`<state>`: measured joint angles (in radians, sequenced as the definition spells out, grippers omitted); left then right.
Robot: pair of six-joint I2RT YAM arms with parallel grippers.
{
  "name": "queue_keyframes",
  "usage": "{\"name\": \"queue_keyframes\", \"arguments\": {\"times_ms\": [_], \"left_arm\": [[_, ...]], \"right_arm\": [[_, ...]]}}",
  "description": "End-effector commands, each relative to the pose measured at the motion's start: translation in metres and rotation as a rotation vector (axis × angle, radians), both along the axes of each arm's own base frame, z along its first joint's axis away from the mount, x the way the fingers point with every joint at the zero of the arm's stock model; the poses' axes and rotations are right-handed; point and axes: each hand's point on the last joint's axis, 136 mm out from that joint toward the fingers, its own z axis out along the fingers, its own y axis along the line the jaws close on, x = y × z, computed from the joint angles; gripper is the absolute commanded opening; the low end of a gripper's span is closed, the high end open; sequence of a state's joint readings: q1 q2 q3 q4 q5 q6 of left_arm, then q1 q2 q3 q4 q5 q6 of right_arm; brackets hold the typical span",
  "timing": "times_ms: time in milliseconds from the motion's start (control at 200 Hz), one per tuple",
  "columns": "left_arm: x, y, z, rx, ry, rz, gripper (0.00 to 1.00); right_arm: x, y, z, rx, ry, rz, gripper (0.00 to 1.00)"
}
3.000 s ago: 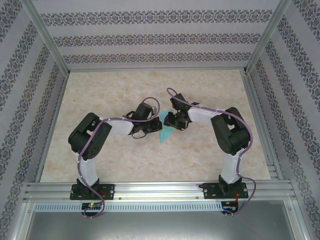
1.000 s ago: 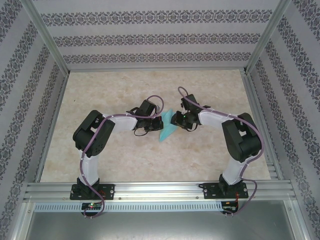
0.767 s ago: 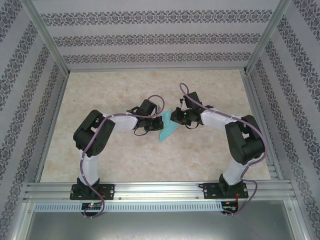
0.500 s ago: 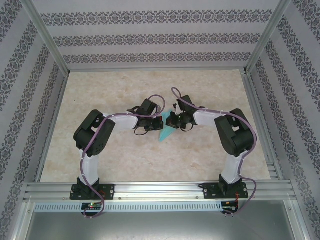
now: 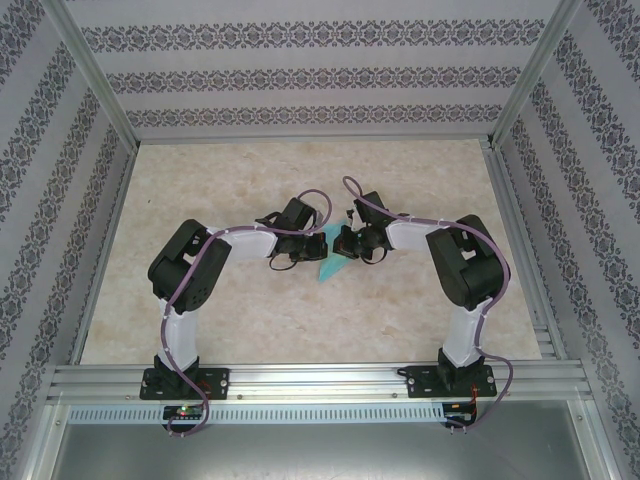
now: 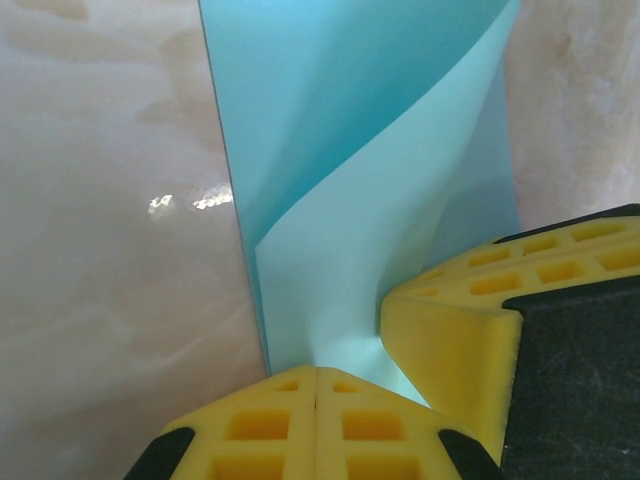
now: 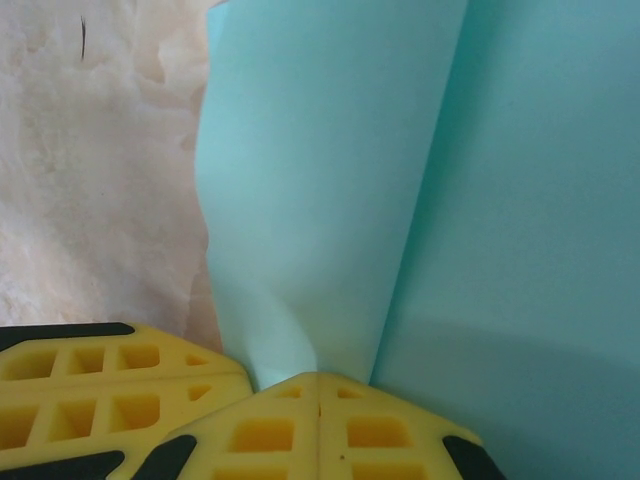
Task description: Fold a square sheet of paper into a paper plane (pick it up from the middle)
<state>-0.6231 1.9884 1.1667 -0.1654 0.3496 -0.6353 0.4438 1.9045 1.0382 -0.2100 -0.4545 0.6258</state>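
Paper plane (image 5: 327, 269), turquoise and partly folded, sits near the middle of the surface (image 5: 230, 170). It is caught between the two grippers, and its pointed end sticks out below them toward the near edge. Whether that tip touches the surface I cannot tell.

In the left wrist view its long left edge runs straight up the frame, and a flap curves over from the fold. In the right wrist view a lengthwise crease divides it into a lighter and a darker panel. The left edge ripples slightly just above the pads.

The left gripper (image 6: 316, 398) has its yellow pads pressed together on the paper's middle. The right gripper (image 7: 318, 395) is likewise clamped on the paper, right at the crease. The two grippers meet almost nose to nose, the pads of one just beside those of the other.

Around them, open marble-patterned surface stretches toward the far wall (image 5: 300, 75) and out to the side rails (image 5: 105, 250). The arm bases stand on the aluminium rail (image 5: 320, 378) at the near edge.
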Motion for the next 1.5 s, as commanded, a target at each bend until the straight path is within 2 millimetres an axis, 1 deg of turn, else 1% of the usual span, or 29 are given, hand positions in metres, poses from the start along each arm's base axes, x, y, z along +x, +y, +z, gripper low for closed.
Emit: {"name": "queue_keyframes", "arguments": {"times_ms": [0, 55, 105, 160, 200, 295, 350, 485, 545, 629, 674, 784, 824, 864, 929, 1034, 1289, 1349, 1499], "left_arm": [[-0.026, 0.024, -0.044, 0.154, 0.114, 0.0, 0.0], [-0.026, 0.023, -0.045, 0.152, 0.117, -0.002, 0.0], [-0.026, 0.023, -0.046, 0.152, 0.119, 0.0, 0.0], [-0.026, 0.023, -0.045, 0.152, 0.117, -0.001, 0.0], [-0.026, 0.023, -0.045, 0.152, 0.117, 0.001, 0.0], [-0.028, 0.023, -0.046, 0.153, 0.12, 0.0, 0.0], [-0.028, 0.022, -0.047, 0.153, 0.122, -0.002, 0.0], [-0.03, 0.022, -0.047, 0.152, 0.126, 0.0, 0.0], [-0.03, 0.023, -0.048, 0.156, 0.127, 0.001, 0.0], [-0.032, 0.024, -0.049, 0.161, 0.128, -0.002, 0.0], [-0.033, 0.025, -0.05, 0.161, 0.126, -0.013, 0.0], [-0.036, 0.028, -0.055, 0.177, 0.131, -0.023, 0.0], [-0.038, 0.029, -0.057, 0.183, 0.136, -0.026, 0.0], [-0.039, 0.03, -0.058, 0.187, 0.139, -0.031, 0.0], [-0.04, 0.031, -0.059, 0.198, 0.137, -0.037, 0.0], [-0.043, 0.035, -0.062, 0.221, 0.141, -0.043, 0.0], [-0.045, 0.038, -0.064, 0.242, 0.145, -0.053, 0.0], [-0.046, 0.038, -0.064, 0.242, 0.145, -0.056, 0.0], [-0.047, 0.039, -0.065, 0.247, 0.147, -0.059, 0.0]], "right_arm": [[0.002, -0.013, 0.007, -0.076, -0.008, -0.024, 0.05], [0.008, 0.001, 0.022, -0.043, -0.035, -0.009, 0.05], [0.012, 0.011, 0.03, -0.022, -0.046, -0.003, 0.05], [0.015, 0.018, 0.029, -0.014, -0.041, 0.003, 0.05], [0.016, 0.018, 0.023, -0.022, -0.027, -0.002, 0.05], [0.015, 0.013, 0.006, -0.038, 0.01, -0.02, 0.05], [0.013, 0.008, -0.001, -0.041, 0.017, -0.032, 0.05], [0.007, -0.007, -0.015, -0.063, 0.029, -0.055, 0.05], [0.002, -0.017, -0.025, -0.083, 0.045, -0.064, 0.04], [0.003, -0.03, -0.033, -0.087, 0.054, -0.086, 0.04], [0.007, -0.03, -0.03, -0.056, 0.052, -0.097, 0.04], [0.024, -0.013, 0.002, 0.019, -0.027, -0.079, 0.05], [0.029, -0.008, 0.011, 0.034, -0.049, -0.07, 0.05], [0.034, -0.005, 0.015, 0.04, -0.06, -0.068, 0.05], [0.04, -0.006, 0.014, 0.038, -0.067, -0.071, 0.05], [0.049, -0.014, 0.003, 0.036, -0.054, -0.097, 0.05], [0.062, -0.04, -0.014, -0.022, -0.049, -0.162, 0.04], [0.066, -0.043, -0.012, -0.019, -0.054, -0.17, 0.04], [0.076, -0.031, 0.016, 0.041, -0.115, -0.149, 0.04]]}}
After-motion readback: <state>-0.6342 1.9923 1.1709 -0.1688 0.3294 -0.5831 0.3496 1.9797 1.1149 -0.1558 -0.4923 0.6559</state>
